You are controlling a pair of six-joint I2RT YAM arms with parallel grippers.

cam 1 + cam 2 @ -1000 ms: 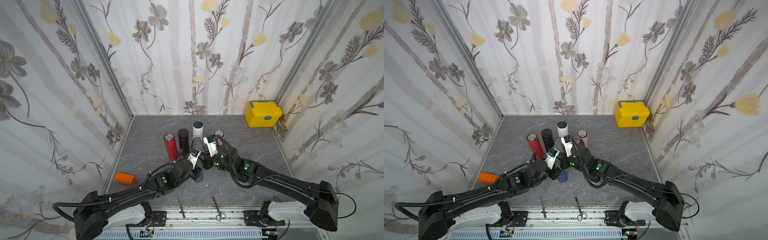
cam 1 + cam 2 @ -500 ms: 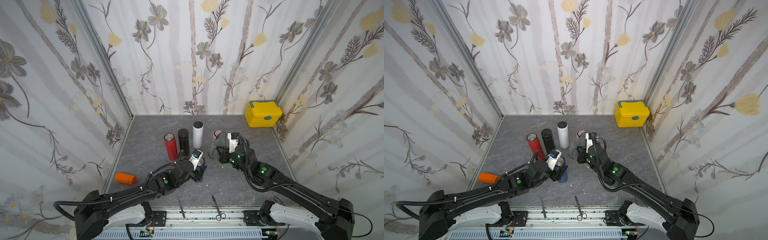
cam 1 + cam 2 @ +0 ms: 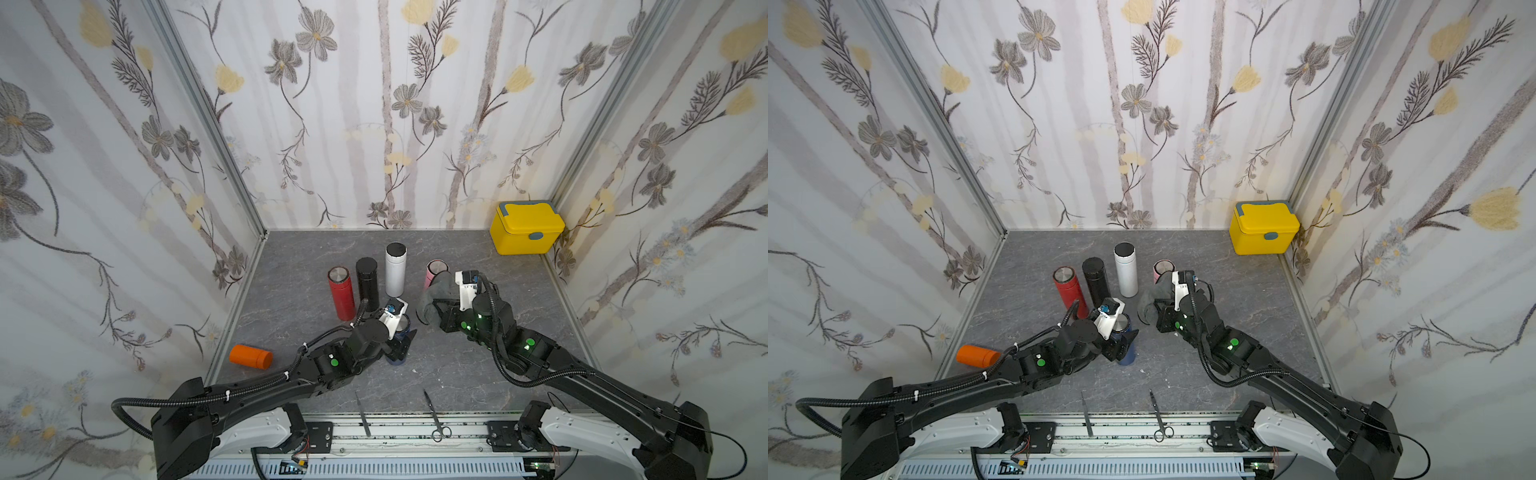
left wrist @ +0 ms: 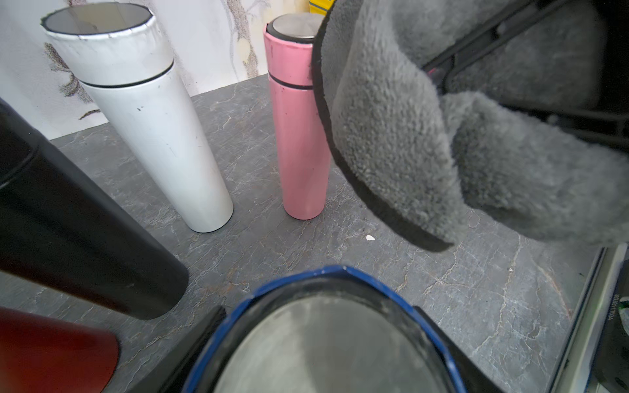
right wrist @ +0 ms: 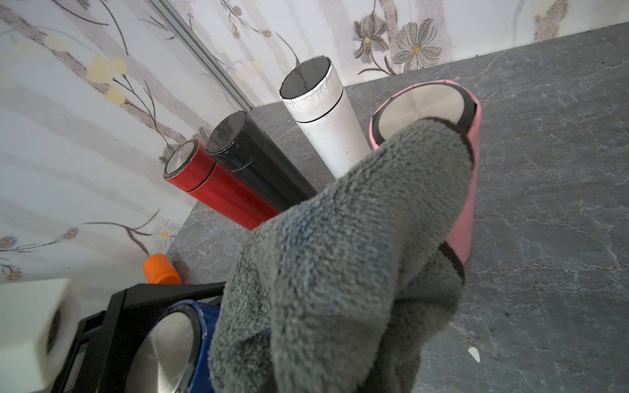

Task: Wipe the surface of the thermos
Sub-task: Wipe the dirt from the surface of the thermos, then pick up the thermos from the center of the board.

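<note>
- Fingers of the left gripper (image 3: pixel 400 340) flank the blue thermos (image 4: pixel 326 343), which stands upright toward the front of the grey tabletop (image 3: pixel 478 374). They sit on both sides of its lid, but I cannot tell whether they clamp it or stand just clear.
- Its steel lid looks dull and streaked in the left wrist view, so I judge the wipe there incomplete at best.
- Just beyond, the right gripper (image 3: pixel 441 311) is closed on the grey cloth (image 3: pixel 430 297), which hangs clear of the blue thermos.
- The cloth's upper fold overlaps the pink thermos (image 3: pixel 434 268) at its rim, possibly touching it.
- Farther back, the red thermos (image 3: pixel 341 295), black thermos (image 3: pixel 368 276) and white thermos (image 3: pixel 395 270) stand in a row, with no arm on them.
</note>
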